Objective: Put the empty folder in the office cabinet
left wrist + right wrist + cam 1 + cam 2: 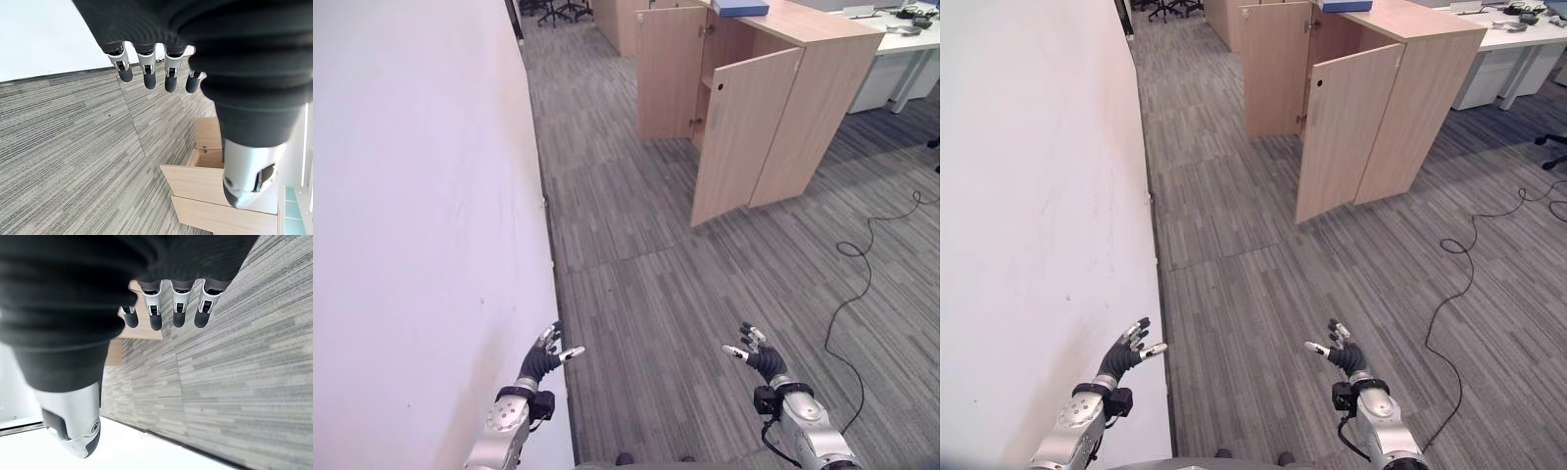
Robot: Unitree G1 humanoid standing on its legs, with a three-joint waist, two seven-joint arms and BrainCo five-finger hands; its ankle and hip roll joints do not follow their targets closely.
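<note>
I stand on grey striped carpet (636, 294) with a wooden cabinet (803, 88) well ahead of me. A blue folder (740, 8) lies flat on top of the cabinet, at its far end. Both cabinet doors stand open: the nearer door (741, 132) swings out toward me, and the farther door (668, 70) stands out on the other side of the gap. Between them I can see a little of the inside and the edge of a shelf (707, 83), but I cannot tell what sits on it.

My left hand (544, 356) is raised in front of me, well short of the cabinet and off to the left of it, close beside a white wall (421, 215). Its fingers are spread and loosely straight, thumb out to the side, and it holds nothing. In my left wrist view the dark fingertips (148, 81) hang free over the carpet, with the cabinet showing beyond them.

My right hand (760, 354) is raised level with the left, also well short of the cabinet and roughly in line with its nearer door. Its fingers are relaxed and apart, and it is empty too. My right wrist view shows those fingertips (156, 323) free over the carpet.

Beyond the cabinet stands a white desk (901, 44), touching or just beside its far side. Office chairs (556, 10) stand farther back, past the cabinet along the carpet.
</note>
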